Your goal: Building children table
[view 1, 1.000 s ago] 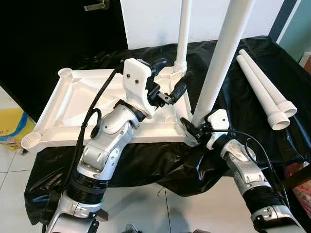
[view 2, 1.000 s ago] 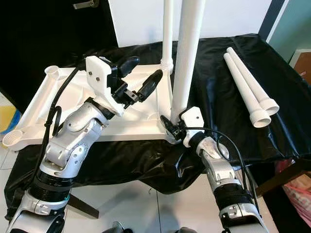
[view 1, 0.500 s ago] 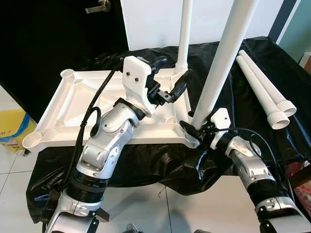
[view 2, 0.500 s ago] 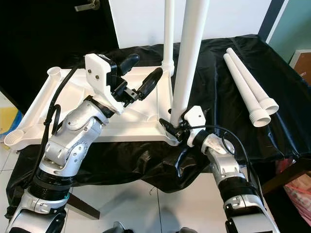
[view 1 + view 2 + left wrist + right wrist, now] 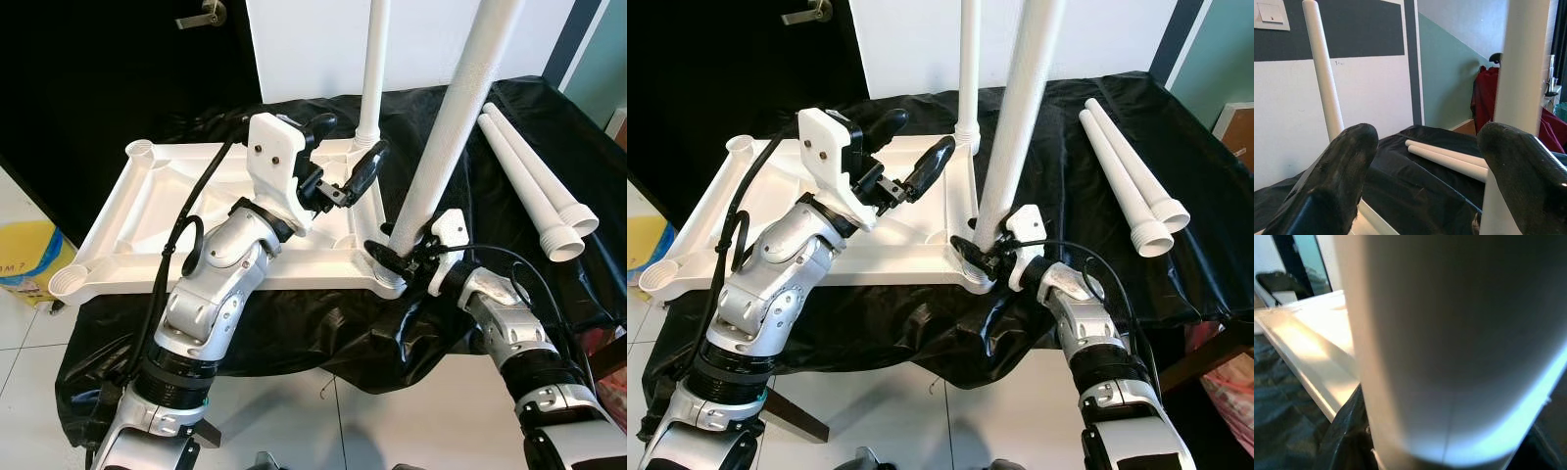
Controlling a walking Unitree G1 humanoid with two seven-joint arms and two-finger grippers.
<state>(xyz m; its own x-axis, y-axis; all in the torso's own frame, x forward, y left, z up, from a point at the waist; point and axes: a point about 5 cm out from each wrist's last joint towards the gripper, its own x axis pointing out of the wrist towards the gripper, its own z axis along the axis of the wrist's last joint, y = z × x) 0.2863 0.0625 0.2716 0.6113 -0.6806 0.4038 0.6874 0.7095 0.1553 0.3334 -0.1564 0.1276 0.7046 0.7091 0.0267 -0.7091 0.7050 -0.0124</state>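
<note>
Across a black cloth [image 5: 509, 127], the white tabletop [image 5: 147, 220] is lying upside down, its left corners overhanging the cloth edge. One leg [image 5: 370, 69] is standing at the far right corner; another leg [image 5: 446, 127] is leaning in the near right socket, clenched at its base by the right gripper [image 5: 392, 257]. Two loose legs [image 5: 534, 186] are lying far right. The left gripper [image 5: 348, 162] is hovering released above the tabletop.
</note>
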